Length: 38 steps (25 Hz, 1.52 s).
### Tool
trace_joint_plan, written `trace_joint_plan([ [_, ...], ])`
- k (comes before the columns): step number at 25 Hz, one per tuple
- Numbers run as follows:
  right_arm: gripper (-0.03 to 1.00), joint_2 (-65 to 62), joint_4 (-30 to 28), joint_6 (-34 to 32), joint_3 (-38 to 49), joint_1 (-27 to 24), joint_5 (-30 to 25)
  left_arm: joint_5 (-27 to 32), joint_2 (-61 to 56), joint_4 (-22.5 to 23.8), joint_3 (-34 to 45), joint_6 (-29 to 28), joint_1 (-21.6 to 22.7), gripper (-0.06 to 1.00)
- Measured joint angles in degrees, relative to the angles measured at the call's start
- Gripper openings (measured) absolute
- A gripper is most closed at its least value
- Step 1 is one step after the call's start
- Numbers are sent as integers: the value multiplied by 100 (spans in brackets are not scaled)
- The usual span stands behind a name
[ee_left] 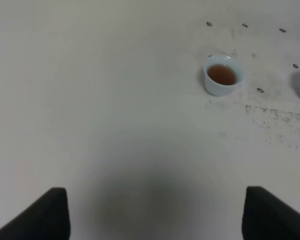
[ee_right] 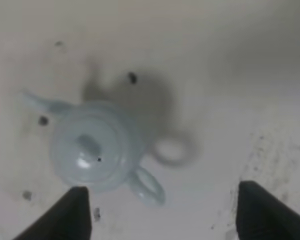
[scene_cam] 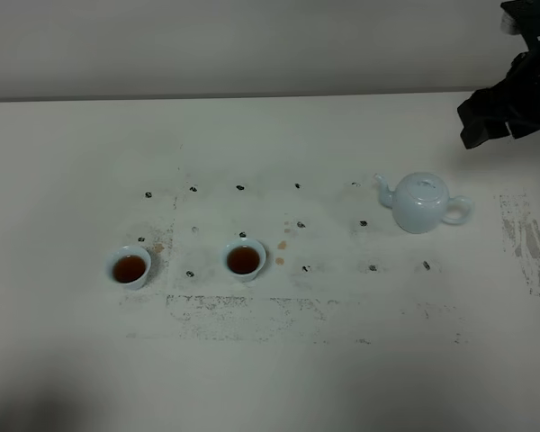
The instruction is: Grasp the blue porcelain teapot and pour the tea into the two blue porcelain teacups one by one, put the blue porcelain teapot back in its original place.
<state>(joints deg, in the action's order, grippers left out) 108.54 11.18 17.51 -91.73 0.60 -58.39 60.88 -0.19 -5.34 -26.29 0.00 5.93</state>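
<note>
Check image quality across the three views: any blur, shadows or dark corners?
Exterior high: mostly sharp, the blue porcelain teapot crisp, lower corners of the table darkened. Left wrist: in focus on the near teacup, with a broad soft shadow between the open left gripper fingers. Right wrist: blurred throughout, teapot edges smeared, its dark shadow beside it; right gripper open.

Spread fingers (ee_right: 75,215) above lidded teapot (ee_right: 92,152)
</note>
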Motion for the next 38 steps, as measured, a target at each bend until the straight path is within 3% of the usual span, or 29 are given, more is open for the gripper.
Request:
trace_joint_plan([
  [10, 58, 0, -694, -926, -313, -8, -1060, 0, 0, 0, 0, 0, 0, 67],
  [17, 58, -296, -939, -1238, -218, -8, -1123, 0, 0, 0, 0, 0, 0, 67],
  [38, 58, -5365, -806, -1369, 3112, -8, -1162, 0, 0, 0, 0, 0, 0, 67],
])
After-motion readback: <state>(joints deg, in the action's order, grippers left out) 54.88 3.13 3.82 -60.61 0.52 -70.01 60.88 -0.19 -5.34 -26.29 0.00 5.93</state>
